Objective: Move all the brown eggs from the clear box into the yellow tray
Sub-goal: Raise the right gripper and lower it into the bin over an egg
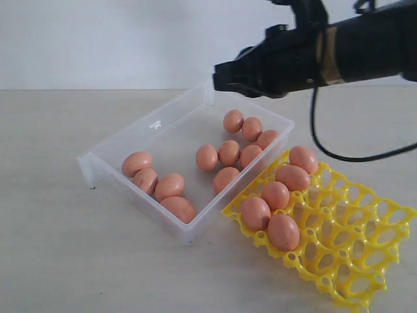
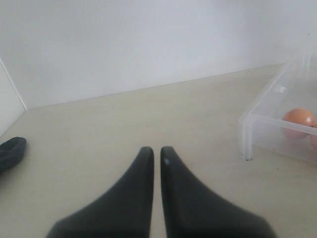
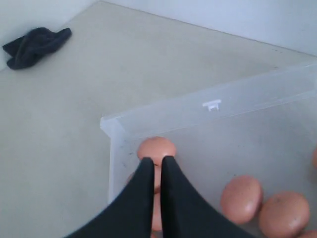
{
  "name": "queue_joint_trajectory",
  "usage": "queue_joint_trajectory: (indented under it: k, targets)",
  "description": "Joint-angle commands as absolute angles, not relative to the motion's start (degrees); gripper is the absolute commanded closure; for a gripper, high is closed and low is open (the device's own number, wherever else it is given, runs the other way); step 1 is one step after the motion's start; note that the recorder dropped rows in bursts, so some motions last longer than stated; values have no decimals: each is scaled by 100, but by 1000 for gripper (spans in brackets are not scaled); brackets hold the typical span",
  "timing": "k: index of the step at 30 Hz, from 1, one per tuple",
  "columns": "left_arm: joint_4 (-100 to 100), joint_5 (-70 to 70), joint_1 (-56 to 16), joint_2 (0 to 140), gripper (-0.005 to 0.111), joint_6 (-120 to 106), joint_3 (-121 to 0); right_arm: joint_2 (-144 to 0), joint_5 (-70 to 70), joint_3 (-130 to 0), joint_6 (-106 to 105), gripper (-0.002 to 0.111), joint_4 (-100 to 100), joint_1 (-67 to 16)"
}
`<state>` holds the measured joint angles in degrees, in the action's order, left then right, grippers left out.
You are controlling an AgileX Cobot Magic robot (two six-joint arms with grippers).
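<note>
Exterior view: eggs split between box and tray

Five brown eggs sit in cups of the yellow tray, all along the side nearest the clear box, which lies just beside it. The other eggs lie loose in the box, in two groups. The right gripper hangs above the box's far side, jaws together and holding nothing. The left gripper is over the bare table near a box corner, jaws together and empty.
</note>
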<state>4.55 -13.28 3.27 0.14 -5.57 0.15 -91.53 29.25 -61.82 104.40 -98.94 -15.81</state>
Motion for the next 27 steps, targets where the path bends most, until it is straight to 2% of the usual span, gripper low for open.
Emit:
queue_joint_trajectory:
  k: [1,4,9,11,16,19,22,27]
  targets:
    - [425,-1291,285,0,103,-540,0,-9957,2798,-6640,9559,109,-9995,-1944]
    - [425,-1291,285,0,103,-540,0,-10000,1736,-6560,8648,109,-9995,-2385]
    - [425,-1291,285,0,103,-540,0,-9999,-2070,-6353,7261,109,-9637,-3307]
    - [425,-1291,285,0,103,-540,0,-10146,-2769,-6532,5615,109,-8396,-3394]
    - [425,-1291,285,0,103,-540,0,-10709,-3927,-7864,91,109,-2283,-2973]
    - [425,-1291,285,0,103,-540,0,-11029,-5114,-8674,-2419,109,939,-2613]
    - [425,-1291,285,0,103,-540,0,-11297,-6141,-9277,-3705,109,2196,-2487]
    - [425,-1291,285,0,103,-540,0,-11621,-6696,-9605,-4565,106,2237,-2518]
